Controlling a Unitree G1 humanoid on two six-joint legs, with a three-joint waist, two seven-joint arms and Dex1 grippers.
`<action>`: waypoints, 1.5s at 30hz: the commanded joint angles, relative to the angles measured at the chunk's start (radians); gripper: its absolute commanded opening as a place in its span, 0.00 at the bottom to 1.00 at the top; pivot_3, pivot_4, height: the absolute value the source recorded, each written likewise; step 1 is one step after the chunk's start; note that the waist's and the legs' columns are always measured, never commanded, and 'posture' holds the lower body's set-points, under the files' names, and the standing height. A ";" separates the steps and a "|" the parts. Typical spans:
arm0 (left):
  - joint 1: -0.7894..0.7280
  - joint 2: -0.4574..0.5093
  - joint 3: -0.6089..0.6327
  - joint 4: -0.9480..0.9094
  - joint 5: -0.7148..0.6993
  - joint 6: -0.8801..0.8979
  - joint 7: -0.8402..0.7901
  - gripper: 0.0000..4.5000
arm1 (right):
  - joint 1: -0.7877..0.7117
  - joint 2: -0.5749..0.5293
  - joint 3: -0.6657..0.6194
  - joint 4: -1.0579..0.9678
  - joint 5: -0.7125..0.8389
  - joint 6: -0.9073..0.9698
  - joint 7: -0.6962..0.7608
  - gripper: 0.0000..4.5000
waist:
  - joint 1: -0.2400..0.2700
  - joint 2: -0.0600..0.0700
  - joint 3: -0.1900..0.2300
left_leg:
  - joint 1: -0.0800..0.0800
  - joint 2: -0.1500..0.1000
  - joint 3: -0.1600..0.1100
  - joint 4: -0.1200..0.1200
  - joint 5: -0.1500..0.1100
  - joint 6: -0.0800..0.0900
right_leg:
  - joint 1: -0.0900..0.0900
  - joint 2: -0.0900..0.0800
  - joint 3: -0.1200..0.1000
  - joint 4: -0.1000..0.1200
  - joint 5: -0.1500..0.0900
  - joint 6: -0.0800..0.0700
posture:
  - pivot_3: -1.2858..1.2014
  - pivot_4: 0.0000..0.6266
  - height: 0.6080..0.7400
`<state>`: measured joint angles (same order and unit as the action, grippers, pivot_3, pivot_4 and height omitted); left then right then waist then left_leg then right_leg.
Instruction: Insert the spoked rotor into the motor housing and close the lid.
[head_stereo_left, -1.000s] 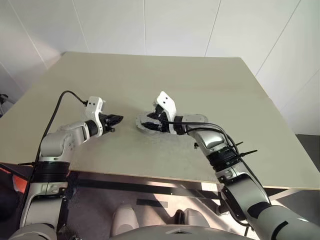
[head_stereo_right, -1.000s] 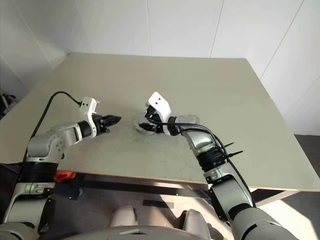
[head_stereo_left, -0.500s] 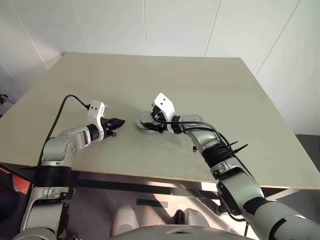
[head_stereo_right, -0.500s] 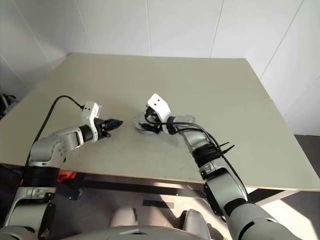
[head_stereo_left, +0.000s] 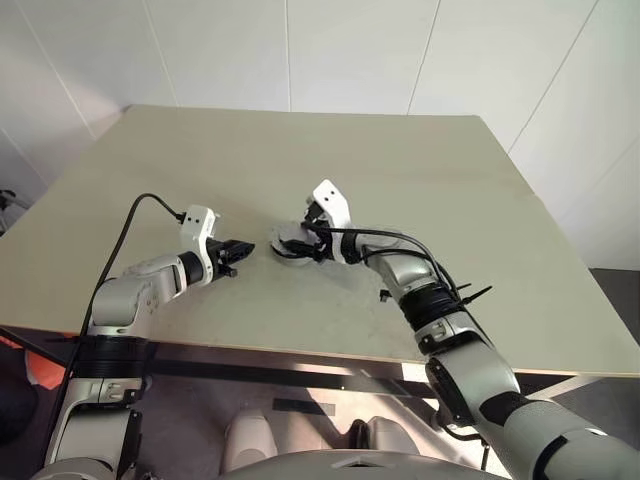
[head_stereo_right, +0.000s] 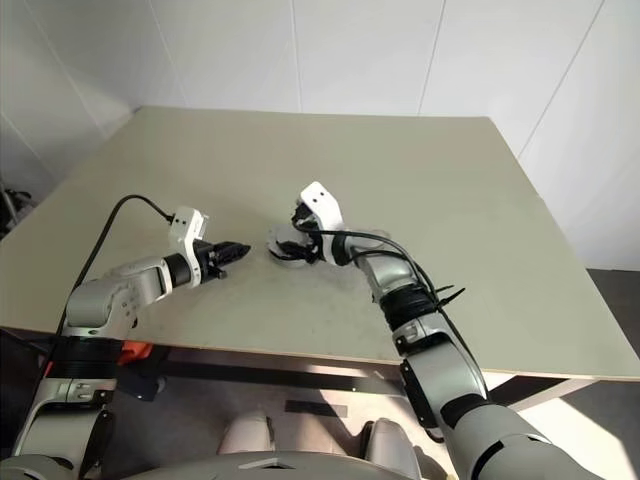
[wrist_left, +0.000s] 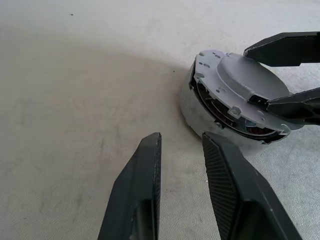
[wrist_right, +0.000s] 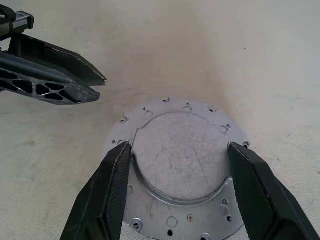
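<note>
- the lid is a round silver-grey metal plate with a raised, scratched central disc, a ring of small holes around its flange and a notch in the rim of the raised part.
- it sits tilted on top of the motor housing; in the left wrist view one edge is lifted, and dark innards with a glimpse of copper-orange show in the gap beneath.
- housing and lid stand near the middle of the pale worktop, a little toward the robot's side.
- the right hand reaches over the lid with its two black fingers spread wide, one at each side of the raised central disc, touching or almost touching its edge; whether they press on it i cannot tell.
- the left hand lies just beside the housing, its tips pointing at its side wall without touching it; its fingers stand a narrow gap apart with nothing between them.
- both forearms stretch low over the worktop, angled slightly down and converging on the housing, the left from the left, the right from the right with its wrist bent inward.
</note>
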<state>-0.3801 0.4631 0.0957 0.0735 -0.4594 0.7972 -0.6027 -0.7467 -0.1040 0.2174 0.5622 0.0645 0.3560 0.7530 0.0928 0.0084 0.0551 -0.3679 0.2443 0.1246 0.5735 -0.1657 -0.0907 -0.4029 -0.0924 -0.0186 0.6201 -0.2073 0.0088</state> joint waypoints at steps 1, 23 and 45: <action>-0.015 0.010 0.001 -0.021 0.005 -0.008 -0.005 0.31 | -0.002 -0.016 0.026 -0.061 -0.015 -0.032 0.030 0.90 | 0.000 0.000 0.000 | 0.000 0.000 0.000 0.000 0.000 0.000 | 0.000 0.000 0.000 0.000 0.000 0.000 | 0.52 0.00 1.00; -0.020 0.034 0.029 -0.002 0.016 -0.017 -0.004 0.31 | -0.003 0.018 0.009 0.038 -0.051 -0.048 -0.041 0.94 | -0.001 0.000 0.000 | 0.000 0.000 0.000 0.000 0.000 0.000 | 0.000 0.000 0.000 -0.001 0.000 0.000 | 0.52 0.00 1.00; -0.027 0.025 0.028 0.008 0.018 -0.022 0.003 0.31 | -0.014 0.021 0.015 0.072 -0.078 -0.050 -0.064 0.70 | -0.001 0.000 0.000 | 0.001 0.000 0.000 0.000 0.000 0.000 | 0.000 0.000 0.000 0.000 0.000 0.000 | 0.52 0.00 1.00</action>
<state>-0.3917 0.4853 0.1067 0.1105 -0.4356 0.7852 -0.6007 -0.7495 -0.0822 0.2292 0.6121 0.0027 0.3042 0.7050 0.0915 0.0084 0.0551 -0.3670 0.2443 0.1246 0.5732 -0.1657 -0.0908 -0.4028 -0.0923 -0.0184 0.6202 -0.2073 0.0088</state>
